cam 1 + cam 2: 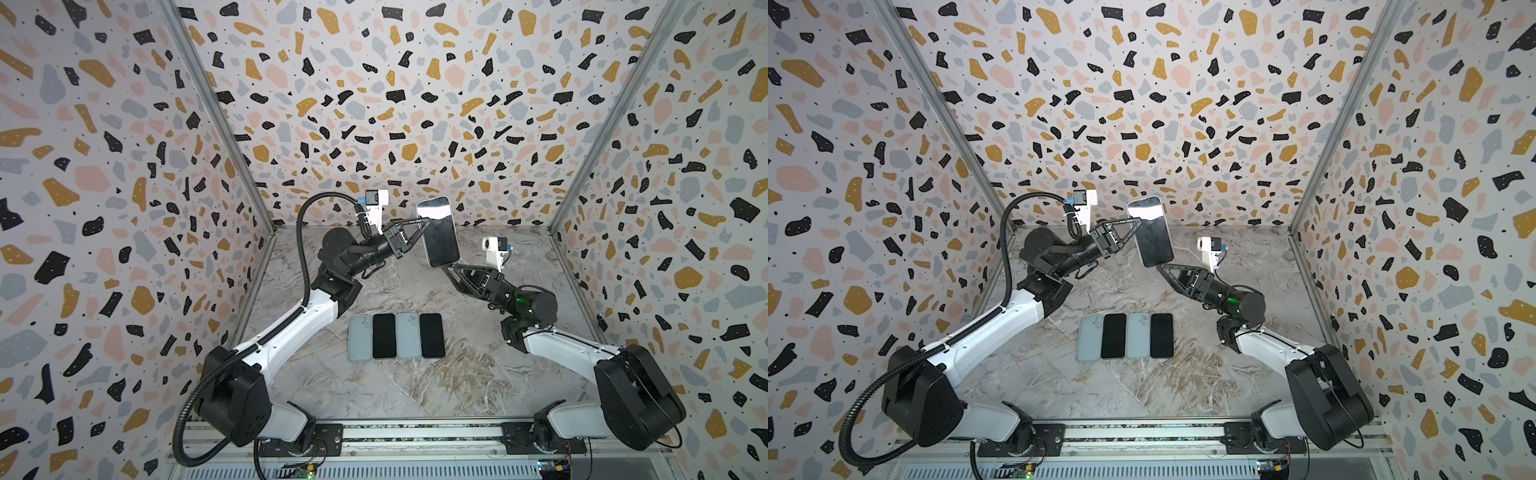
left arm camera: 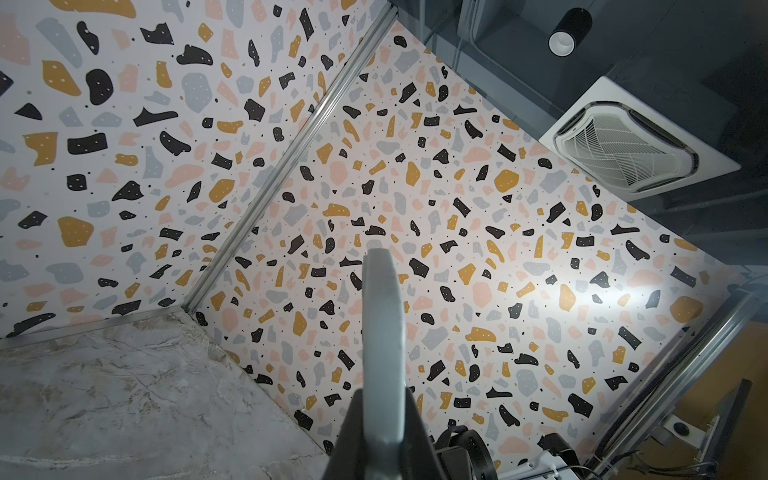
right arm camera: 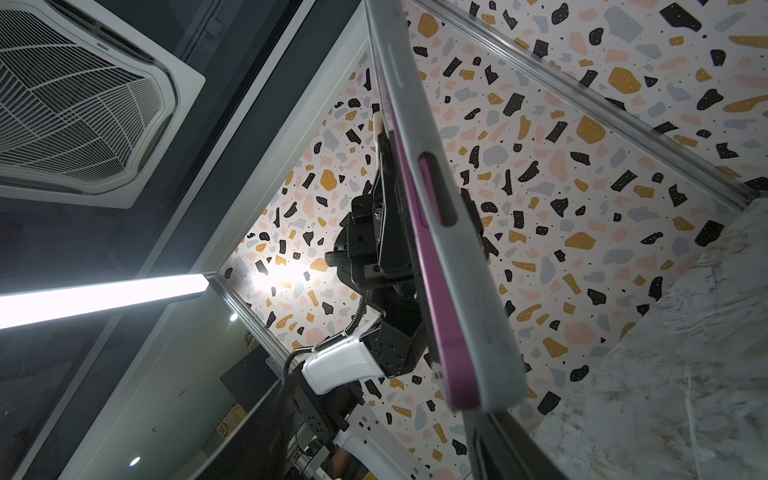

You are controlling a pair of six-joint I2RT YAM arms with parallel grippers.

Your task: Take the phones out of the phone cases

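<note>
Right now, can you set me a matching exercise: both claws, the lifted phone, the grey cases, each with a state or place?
1 left claw
2 right claw
3 cased phone
4 grey cases

A flat on the table
B open below the cased phone
C shut on the cased phone
D held in the air

Pairs: 1-C; 2-B; 3-D; 4-A

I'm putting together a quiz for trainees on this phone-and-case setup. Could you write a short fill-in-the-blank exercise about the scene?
The left claw is ____ on the cased phone.
The right claw, below the phone, stands ____.
The row lying on the table holds ____ items.
In the right wrist view, the phone's edge inside the grey case looks ____.
Missing words: shut; open; four; purple.
</note>
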